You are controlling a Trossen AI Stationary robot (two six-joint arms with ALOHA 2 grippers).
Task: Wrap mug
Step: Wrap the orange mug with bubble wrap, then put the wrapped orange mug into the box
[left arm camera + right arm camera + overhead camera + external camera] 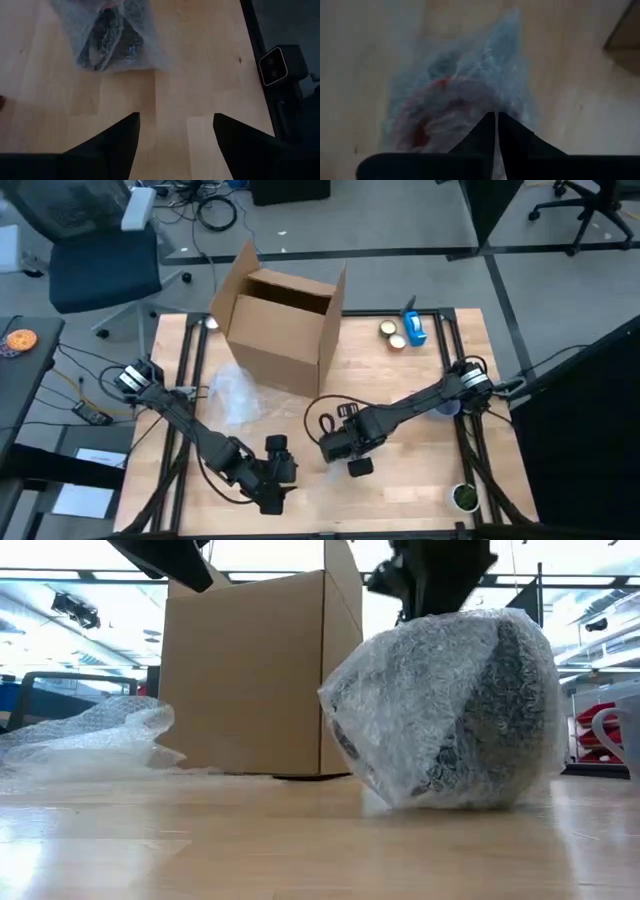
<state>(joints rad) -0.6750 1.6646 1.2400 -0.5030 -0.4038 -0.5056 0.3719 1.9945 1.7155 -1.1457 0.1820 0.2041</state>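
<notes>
While right claw (496,131) pinches bubble wrap (470,95) round mug (470,710), left claw (175,135) gaping, empty

A big brown cardboard box (283,320) stood open at the back of the wooden table (420,480); a blue thing (414,328) and two small round things (392,334) lay near the box, by the back edge; a little green round thing (463,497) sat at the front corner; a blue chair (100,260) stood on the floor behind the table.
</notes>
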